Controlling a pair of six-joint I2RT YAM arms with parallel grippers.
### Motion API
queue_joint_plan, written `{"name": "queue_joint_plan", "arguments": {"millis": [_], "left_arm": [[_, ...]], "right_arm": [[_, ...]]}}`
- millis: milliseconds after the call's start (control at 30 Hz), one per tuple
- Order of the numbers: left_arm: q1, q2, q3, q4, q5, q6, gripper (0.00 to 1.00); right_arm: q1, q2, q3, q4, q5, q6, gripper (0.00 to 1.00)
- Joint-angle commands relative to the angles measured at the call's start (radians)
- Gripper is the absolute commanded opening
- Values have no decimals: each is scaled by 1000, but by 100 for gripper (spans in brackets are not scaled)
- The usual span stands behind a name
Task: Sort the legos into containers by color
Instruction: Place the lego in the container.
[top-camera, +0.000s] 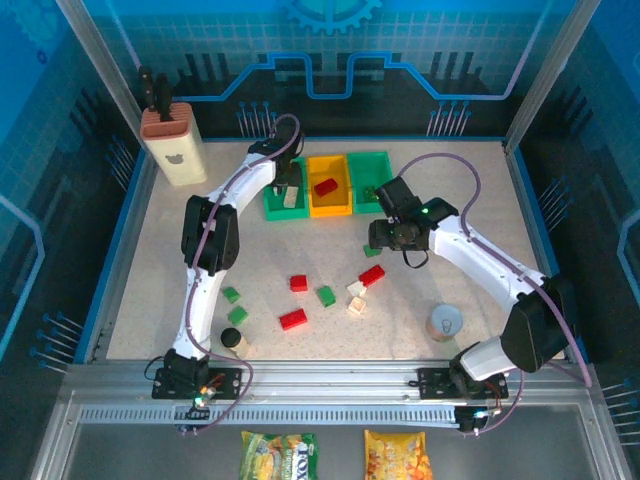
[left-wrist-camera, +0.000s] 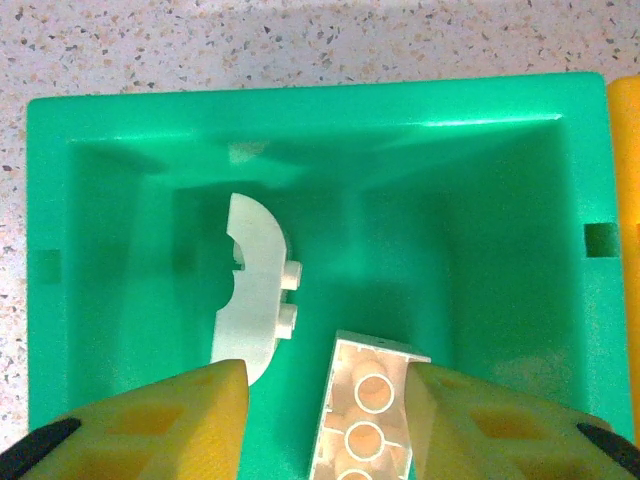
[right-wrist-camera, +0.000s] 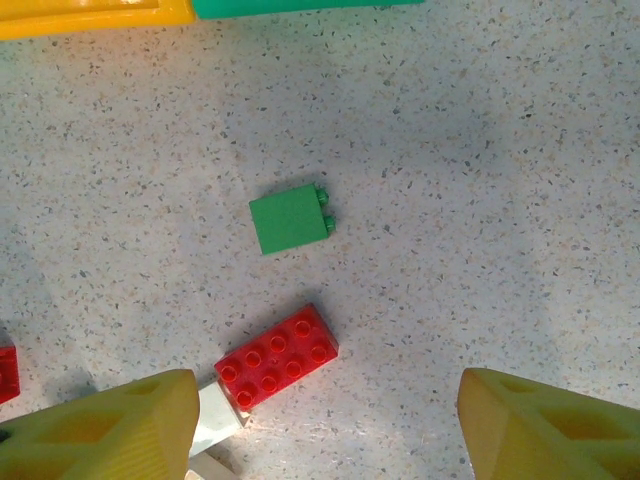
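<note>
The left gripper (left-wrist-camera: 325, 400) hangs over the left green bin (left-wrist-camera: 300, 110), fingers (left-wrist-camera: 150, 420) parted wider than the white brick (left-wrist-camera: 365, 425) between them, which seems to touch the right finger only, its long axis pointing forward. The right gripper (right-wrist-camera: 325, 425), open and empty above the table (right-wrist-camera: 480, 150), has a red brick (right-wrist-camera: 278, 357) just ahead, slantwise to the jaws, and a green brick (right-wrist-camera: 290, 220) beyond.

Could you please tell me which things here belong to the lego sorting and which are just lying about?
Job: red legos, green legos, white legos, left green bin, yellow bin, right green bin.
Lying about: knife block, jar, cup, snack bags.
</note>
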Motion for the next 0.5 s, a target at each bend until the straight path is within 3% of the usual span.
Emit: {"name": "queue_joint_plan", "arguments": {"millis": [0, 467], "left_arm": [[9, -44, -12, -12, 24, -18, 46], [10, -275, -229, -42, 147, 13, 45]], "right_arm": [[-8, -25, -3, -28, 15, 15, 70], [-1, -3, -3, -24, -2, 17, 70]]}}
